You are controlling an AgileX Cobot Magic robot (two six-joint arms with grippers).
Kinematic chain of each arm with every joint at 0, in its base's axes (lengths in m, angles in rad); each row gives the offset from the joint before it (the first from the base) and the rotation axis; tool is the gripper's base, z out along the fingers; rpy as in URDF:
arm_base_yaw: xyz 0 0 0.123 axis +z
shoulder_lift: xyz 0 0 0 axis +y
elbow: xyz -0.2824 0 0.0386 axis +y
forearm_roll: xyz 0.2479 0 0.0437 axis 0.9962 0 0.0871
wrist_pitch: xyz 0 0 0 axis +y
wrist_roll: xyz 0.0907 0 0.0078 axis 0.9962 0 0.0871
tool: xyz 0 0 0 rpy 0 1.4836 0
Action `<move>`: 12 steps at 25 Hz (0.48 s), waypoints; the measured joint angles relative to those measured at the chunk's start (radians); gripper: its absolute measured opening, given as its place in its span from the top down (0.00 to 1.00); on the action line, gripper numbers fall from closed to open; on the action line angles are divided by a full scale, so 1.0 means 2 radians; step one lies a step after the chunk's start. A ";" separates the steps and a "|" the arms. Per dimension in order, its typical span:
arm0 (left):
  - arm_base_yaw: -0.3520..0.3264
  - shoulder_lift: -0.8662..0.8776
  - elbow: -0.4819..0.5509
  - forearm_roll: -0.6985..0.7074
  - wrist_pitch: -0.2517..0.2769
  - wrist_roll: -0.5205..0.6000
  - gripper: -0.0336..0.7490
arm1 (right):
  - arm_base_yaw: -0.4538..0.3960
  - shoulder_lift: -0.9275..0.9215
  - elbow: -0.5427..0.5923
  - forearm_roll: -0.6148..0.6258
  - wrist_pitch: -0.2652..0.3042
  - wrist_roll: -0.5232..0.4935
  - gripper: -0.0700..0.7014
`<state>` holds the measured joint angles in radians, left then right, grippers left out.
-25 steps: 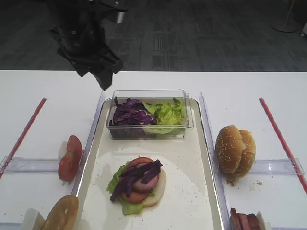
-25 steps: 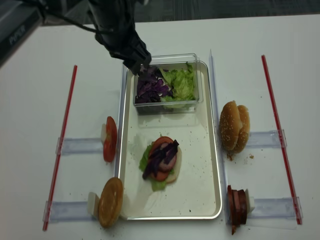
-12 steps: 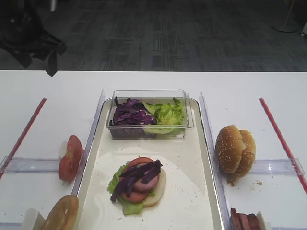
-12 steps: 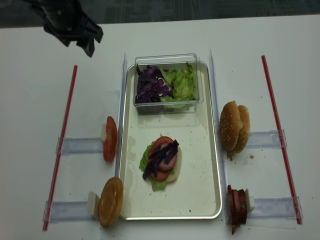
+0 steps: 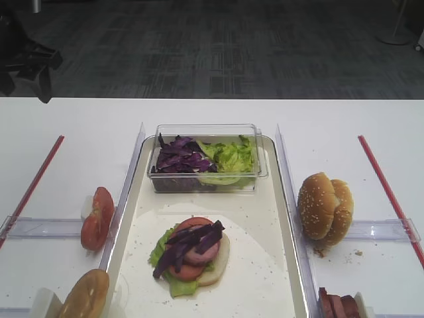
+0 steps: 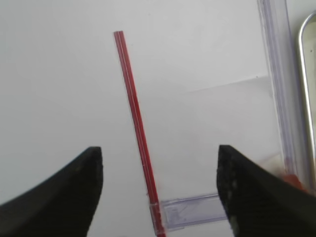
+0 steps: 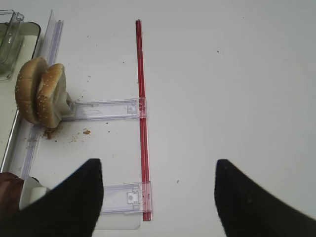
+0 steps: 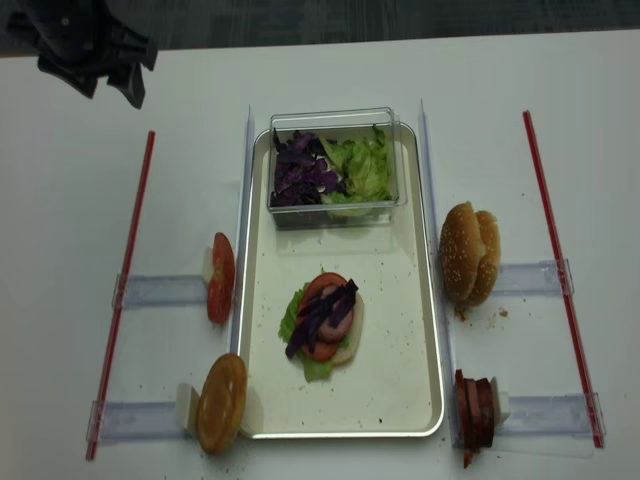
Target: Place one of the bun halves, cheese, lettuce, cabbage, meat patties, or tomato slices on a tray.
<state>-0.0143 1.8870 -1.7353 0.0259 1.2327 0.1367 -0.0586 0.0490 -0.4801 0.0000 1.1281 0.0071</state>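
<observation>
Left wrist view shows the left pincer point(image 6: 158, 192) partly open, empty, well left of the cream metal-rimmed tray point(image 8: 410, 330); purple cabbage shreds point(image 8: 322, 312) placed, next ingredient needs fetching.

A broad white desk point(image 5: 212, 112) fills the lower part of the front view and nearly all of the overhead view; its surface is matte, evenly lit, with soft, faint shadows and a scatter of small crumbs near its right edge. Beyond the desk's far edge lies a dark grey carpeted floor point(image 5: 232, 46), laid in square tiles whose ribbed patterns alternate in direction. At the far right corner of the front view, the round pale base of a stand point(image 5: 396, 33) rests on the carpet, with a thin pole rising out of frame. No walls or windows are visible; the light is diffuse and comes from above
</observation>
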 joint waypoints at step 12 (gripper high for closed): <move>0.003 0.003 0.000 -0.016 0.000 0.003 0.38 | 0.000 0.000 0.000 0.000 0.000 -0.004 0.25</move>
<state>-0.0078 1.8922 -1.7353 -0.0054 1.2327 0.1431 -0.0586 0.0490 -0.4801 0.0000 1.1281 0.0000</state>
